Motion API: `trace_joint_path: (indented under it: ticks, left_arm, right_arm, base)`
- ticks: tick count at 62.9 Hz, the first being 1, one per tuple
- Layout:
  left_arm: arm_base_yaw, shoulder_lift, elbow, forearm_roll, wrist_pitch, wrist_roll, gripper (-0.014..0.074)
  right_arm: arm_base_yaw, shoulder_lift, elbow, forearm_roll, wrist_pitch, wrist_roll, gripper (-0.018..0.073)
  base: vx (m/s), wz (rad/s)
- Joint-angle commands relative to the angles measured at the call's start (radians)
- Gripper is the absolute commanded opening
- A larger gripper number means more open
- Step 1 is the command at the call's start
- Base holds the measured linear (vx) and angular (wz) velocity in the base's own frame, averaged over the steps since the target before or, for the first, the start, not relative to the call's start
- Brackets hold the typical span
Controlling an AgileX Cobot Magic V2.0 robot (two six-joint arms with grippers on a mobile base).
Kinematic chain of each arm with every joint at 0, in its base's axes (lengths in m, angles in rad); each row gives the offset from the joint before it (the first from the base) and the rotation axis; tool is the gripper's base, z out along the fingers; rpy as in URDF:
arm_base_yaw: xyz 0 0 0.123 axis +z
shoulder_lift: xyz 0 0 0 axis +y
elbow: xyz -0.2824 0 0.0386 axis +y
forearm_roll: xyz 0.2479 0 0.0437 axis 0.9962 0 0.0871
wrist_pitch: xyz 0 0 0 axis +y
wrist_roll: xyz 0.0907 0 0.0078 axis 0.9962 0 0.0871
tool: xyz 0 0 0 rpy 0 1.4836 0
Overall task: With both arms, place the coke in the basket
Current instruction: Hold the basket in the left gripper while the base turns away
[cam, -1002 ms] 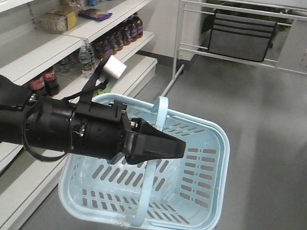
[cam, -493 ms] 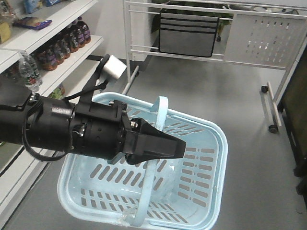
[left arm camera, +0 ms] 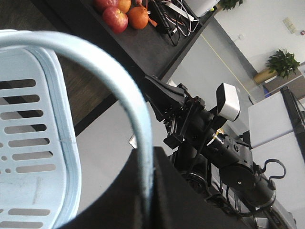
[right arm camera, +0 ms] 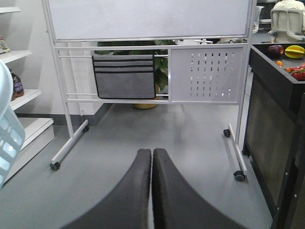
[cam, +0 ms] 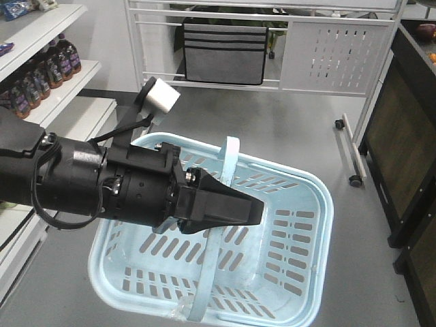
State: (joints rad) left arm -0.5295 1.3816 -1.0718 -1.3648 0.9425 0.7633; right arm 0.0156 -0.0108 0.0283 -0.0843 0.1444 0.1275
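Left pincer (cam: 238,210): clenched on handle (cam: 229,155), basket (cam: 303,204) hung beneath, ready for loading. Right pincer (right arm camera: 152,186): closed, empty; coke unseen.

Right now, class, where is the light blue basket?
In the front view the basket fills the lower centre, right of the shelves; in the left wrist view its handle runs into the left claw.

In the front view the black arm (cam: 82,184) hides the left side of the basket (cam: 325,225) and the middle of its handle (cam: 230,153). The near rim runs off the bottom edge. The shelf bottles (cam: 41,68) are too small to read. From the left wrist, the left gripper (left arm camera: 147,160) is a dark blur around the handle. The right wrist view catches only a sliver of basket at its left edge.
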Motion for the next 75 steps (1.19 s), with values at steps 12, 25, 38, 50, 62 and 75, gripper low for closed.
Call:
trace_joint_path:
  ticks: [12,25,38,50,62,75]
  left_arm:
    - [-0.005,-0.038,-0.028,-0.075,0.010,0.013,-0.0006]
    - [-0.005,-0.038,-0.028,-0.075,0.009,0.013,-0.0006]
    - [-0.005,-0.038,-0.028,-0.075,0.009,0.013,-0.0006]
    - [-0.005,-0.038,-0.028,-0.075,0.009,0.013,-0.0006]
    - [-0.005,-0.038,-0.028,-0.075,0.009,0.013,-0.0006]
    - [-0.005,-0.038,-0.028,-0.075,0.009,0.013,-0.0006]
  right_arm:
    - [-0.005,-0.018,0.010,-0.009,-0.078,-0.009,-0.0005]
    - [-0.005,-0.018,0.010,-0.009,-0.078,-0.009,-0.0005]
    - [-0.005,-0.018,0.010,-0.009,-0.078,-0.009,-0.0005]
    - [-0.005,-0.018,0.010,-0.009,-0.078,-0.009,-0.0005]
    - [-0.005,-0.018,0.010,-0.009,-0.078,-0.009,-0.0005]
    - [-0.005,-0.018,0.010,-0.009,-0.078,-0.009,-0.0005]
  base:
    - [0.20,-0.12]
    - [0.23,-0.11]
    - [0.24,-0.12]
    - [0.24,-0.13]
    - [0.24,-0.15]
    - [0.24,-0.16]
